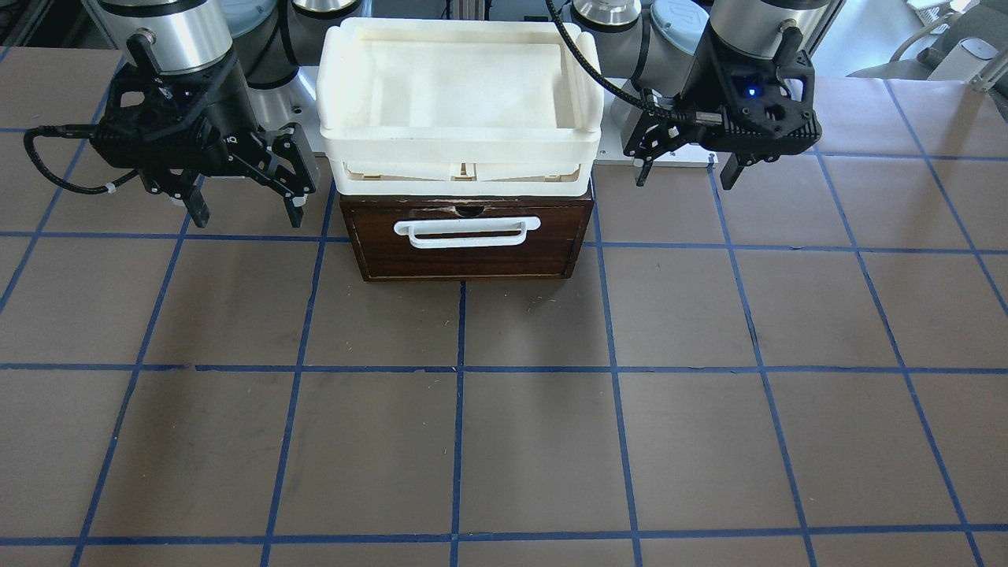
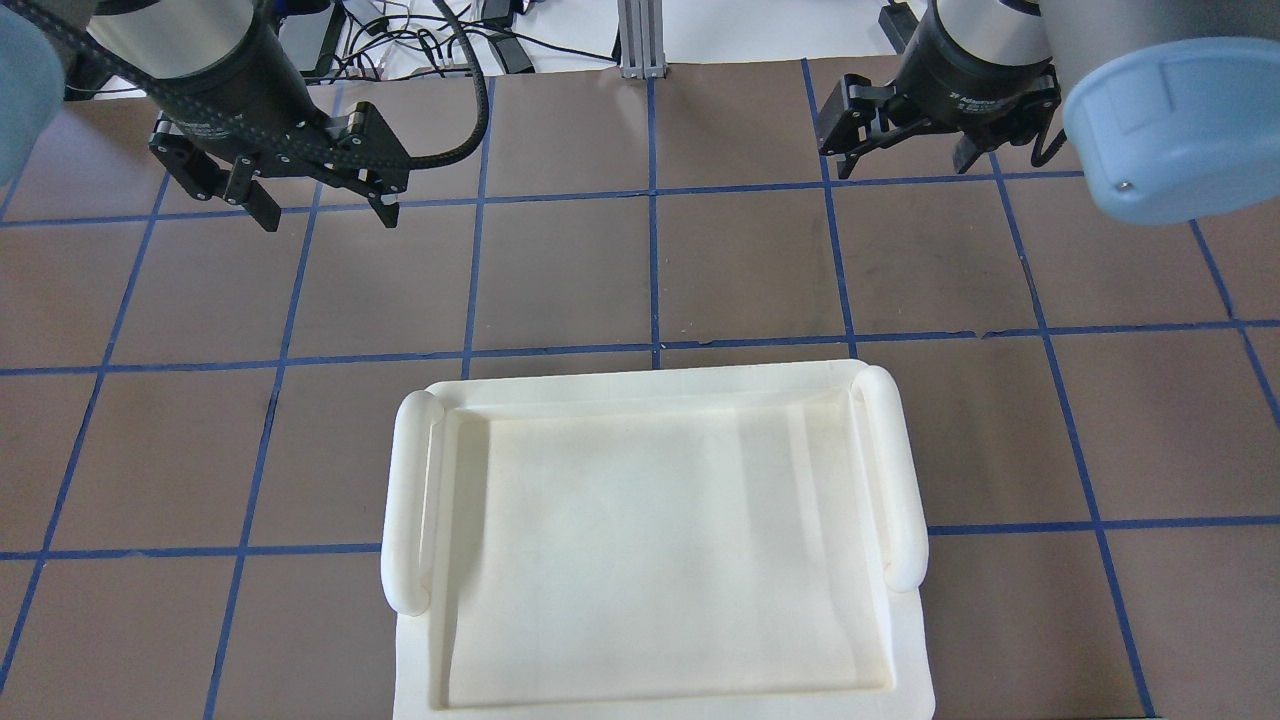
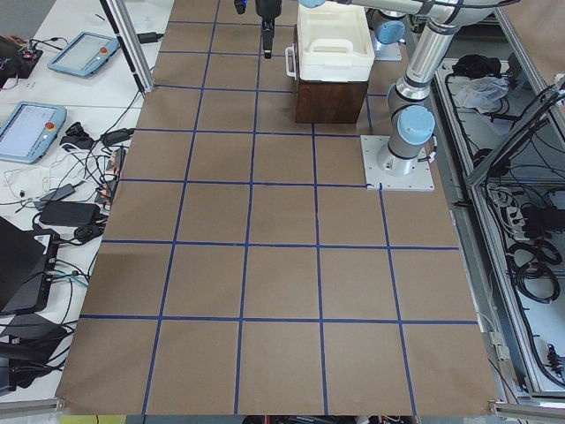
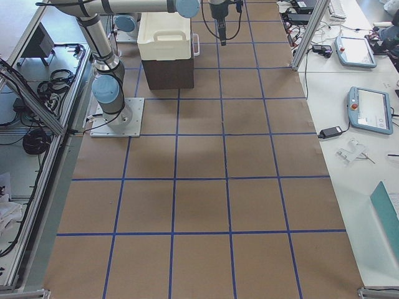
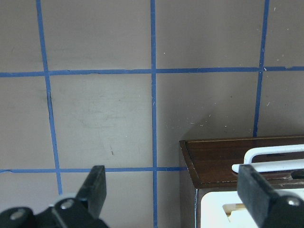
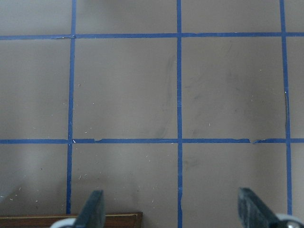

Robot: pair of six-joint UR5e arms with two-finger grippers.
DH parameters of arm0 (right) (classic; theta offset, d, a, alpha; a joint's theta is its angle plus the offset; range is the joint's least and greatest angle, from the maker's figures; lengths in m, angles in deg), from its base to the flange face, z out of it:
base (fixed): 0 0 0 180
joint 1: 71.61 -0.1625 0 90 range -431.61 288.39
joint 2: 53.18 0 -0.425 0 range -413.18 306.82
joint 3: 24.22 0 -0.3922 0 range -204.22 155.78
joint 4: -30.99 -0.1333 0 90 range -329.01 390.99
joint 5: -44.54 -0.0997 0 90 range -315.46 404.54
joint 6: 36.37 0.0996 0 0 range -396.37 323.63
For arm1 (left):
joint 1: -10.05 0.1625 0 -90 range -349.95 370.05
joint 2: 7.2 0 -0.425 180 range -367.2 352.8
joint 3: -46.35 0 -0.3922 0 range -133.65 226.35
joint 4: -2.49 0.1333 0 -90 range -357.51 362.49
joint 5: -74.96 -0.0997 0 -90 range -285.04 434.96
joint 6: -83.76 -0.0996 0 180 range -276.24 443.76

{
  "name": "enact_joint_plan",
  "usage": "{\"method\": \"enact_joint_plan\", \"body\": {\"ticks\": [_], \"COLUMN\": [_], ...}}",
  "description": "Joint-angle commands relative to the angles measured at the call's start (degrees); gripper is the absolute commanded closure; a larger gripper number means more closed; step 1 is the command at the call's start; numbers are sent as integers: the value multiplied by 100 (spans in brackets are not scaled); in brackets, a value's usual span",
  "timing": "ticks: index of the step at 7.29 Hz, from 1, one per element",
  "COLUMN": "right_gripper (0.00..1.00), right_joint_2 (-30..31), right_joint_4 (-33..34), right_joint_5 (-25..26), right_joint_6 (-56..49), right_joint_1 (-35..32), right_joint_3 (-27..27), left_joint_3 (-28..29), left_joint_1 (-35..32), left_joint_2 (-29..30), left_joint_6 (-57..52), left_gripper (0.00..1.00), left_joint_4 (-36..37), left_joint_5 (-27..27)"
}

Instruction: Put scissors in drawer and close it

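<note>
The dark-brown drawer (image 1: 472, 256) with its white bar handle (image 1: 468, 232) stands at the table's robot side, its front flush with the case. It also shows in the left wrist view (image 5: 228, 161) and at the bottom edge of the right wrist view (image 6: 114, 218). The scissors show in no view. My left gripper (image 1: 685, 177) (image 2: 328, 218) (image 5: 173, 190) hangs open and empty beside the drawer. My right gripper (image 1: 248, 219) (image 2: 900, 165) (image 6: 172, 209) hangs open and empty on the drawer's other side.
Stacked white plastic trays (image 1: 461, 146) (image 2: 410, 500) sit on top of the drawer case. The brown table with blue tape lines (image 1: 504, 370) stretches out in front of the drawer. The robot's base plate (image 3: 397, 163) is beside the case.
</note>
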Motion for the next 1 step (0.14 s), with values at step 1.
{"method": "enact_joint_plan", "body": {"ticks": [1], "right_gripper": [0], "right_joint_2": [22], "right_joint_4": [-10], "right_joint_5": [3], "right_joint_6": [-1], "right_joint_1": [0], "right_joint_3": [36], "left_joint_3": [0], "left_joint_1": [-5], "left_joint_2": [2], "left_joint_6": [-18], "left_gripper": [0], "left_joint_4": [11], "left_joint_5": [-88]}}
